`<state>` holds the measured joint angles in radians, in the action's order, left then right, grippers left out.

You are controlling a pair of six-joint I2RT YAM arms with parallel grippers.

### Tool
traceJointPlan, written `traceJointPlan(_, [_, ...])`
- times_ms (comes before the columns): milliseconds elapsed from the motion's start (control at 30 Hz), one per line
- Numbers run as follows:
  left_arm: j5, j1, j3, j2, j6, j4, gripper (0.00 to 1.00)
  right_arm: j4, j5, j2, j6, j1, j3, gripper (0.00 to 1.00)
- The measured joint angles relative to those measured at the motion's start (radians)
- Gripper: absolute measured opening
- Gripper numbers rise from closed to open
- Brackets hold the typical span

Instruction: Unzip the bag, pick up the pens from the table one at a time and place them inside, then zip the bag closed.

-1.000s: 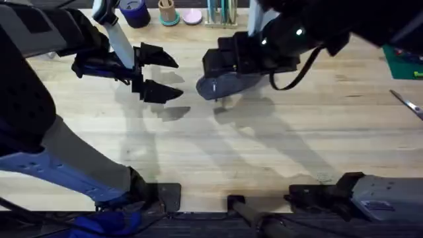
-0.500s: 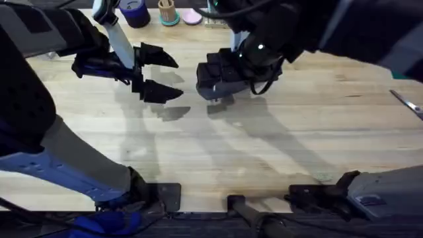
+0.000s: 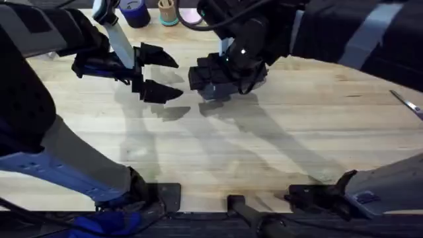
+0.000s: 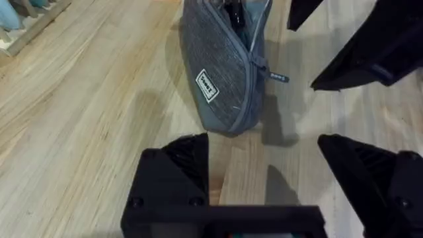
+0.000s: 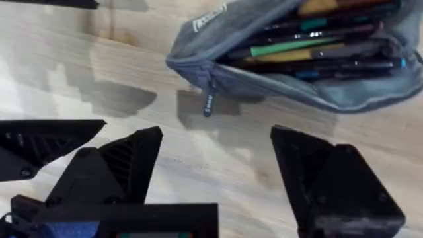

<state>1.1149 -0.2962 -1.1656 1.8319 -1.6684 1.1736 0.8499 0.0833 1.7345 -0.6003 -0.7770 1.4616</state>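
Bag (image 5: 297, 59) lying unzipped on table (image 3: 264, 145), pens (image 5: 310, 43) lengthwise inside, left gripper (image 3: 158, 76) spread, right gripper (image 5: 218, 165) spread.

Grey heathered bag (image 5: 277, 26) holds green, yellow, seemingly black pens (image 5: 310, 49).

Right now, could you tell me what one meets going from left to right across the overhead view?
Left gripper → right gripper over the bag → scissors at the table edge.

Overhead looking down and forward, both wrist views close, sharing the bag (image 4: 225, 73) on the table (image 3: 264, 145)
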Motion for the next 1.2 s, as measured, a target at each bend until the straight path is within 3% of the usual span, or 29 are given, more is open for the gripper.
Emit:
traceJointPlan(533, [0.0, 0.0, 0.0, 0.0, 0.0, 0.0, 0.995, -0.088, -0.001, 0.066, 0.055, -0.002, -0.001, 0.987])
traceJointPlan(933, [0.0, 0.0, 0.0, 0.0, 0.0, 0.0, 0.995, -0.142, 0.002, 0.123, 0.093, -0.002, -0.001, 0.905])
traceJointPlan(1200, [0.0, 0.0, 0.0, 0.0, 0.0, 0.0, 0.995, -0.171, 0.044, 0.126, 0.107, -0.004, -0.001, 0.906])
